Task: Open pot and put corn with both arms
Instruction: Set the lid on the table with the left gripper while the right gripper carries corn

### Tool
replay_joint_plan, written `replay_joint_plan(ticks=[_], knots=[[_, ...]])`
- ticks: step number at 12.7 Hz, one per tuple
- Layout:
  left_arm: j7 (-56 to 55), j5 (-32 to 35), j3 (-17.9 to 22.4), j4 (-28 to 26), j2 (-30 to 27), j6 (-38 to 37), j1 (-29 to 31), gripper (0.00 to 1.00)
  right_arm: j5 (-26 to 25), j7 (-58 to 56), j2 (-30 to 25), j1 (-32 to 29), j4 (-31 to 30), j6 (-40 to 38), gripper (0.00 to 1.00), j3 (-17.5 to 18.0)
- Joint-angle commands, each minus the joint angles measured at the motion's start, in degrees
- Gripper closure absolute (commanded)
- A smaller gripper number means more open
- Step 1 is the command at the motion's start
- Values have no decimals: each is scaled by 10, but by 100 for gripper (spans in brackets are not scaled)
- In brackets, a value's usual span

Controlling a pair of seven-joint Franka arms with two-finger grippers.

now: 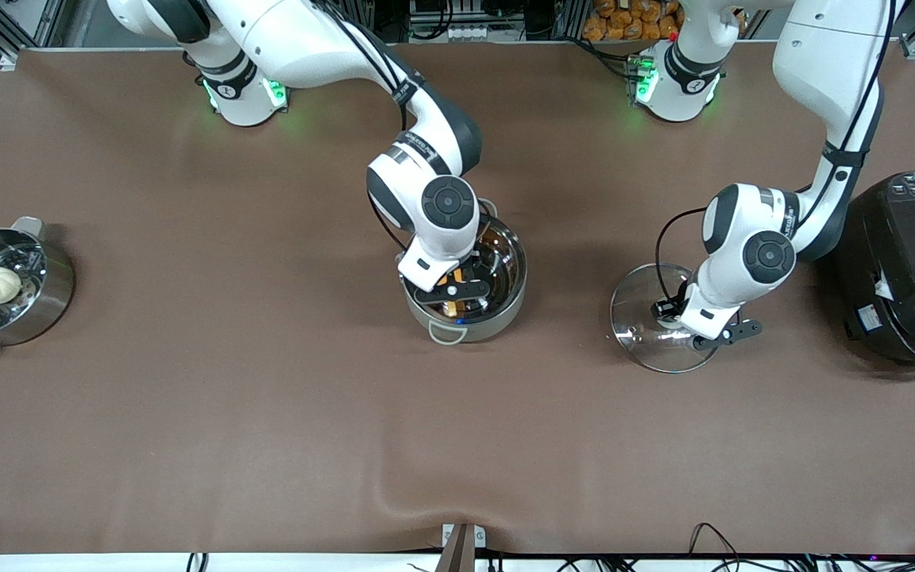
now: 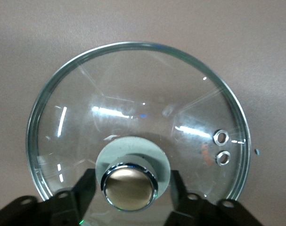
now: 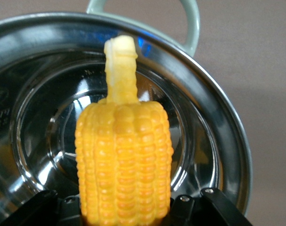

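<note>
Over the open pot at mid-bench, the right end effector held the corn clamped stub-first, so placing was in hand and seemingly needed lowering and release, while toward the left arm's edge the left end effector was letting go of the lid's knob.

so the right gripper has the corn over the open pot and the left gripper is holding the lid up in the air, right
Not quite. The right gripper does hold the corn over the open pot, but the lid rests on the table by the rice cooker, with the left gripper at its knob, as the front view shows.
</note>
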Motion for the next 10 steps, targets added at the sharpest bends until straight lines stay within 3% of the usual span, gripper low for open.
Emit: replay_joint_plan(ticks=[1,4,5,6,10], knots=[[-2,11,-1,20,-31,-25,5,0,5,2,28,5,35,8,100,-7],[3,12,1,121,-53,-170,18,0,5,2,34,6,35,25,100,-7],[20,13,1,155,-57,-211,24,0,3,3,33,5,35,24,31,-7],[40,13,0,186,-61,-239,30,0,0,3,29,7,34,21,0,-7],[56,12,-1,304,-69,-376,33,0,4,1,-13,-10,34,-36,0,-9]])
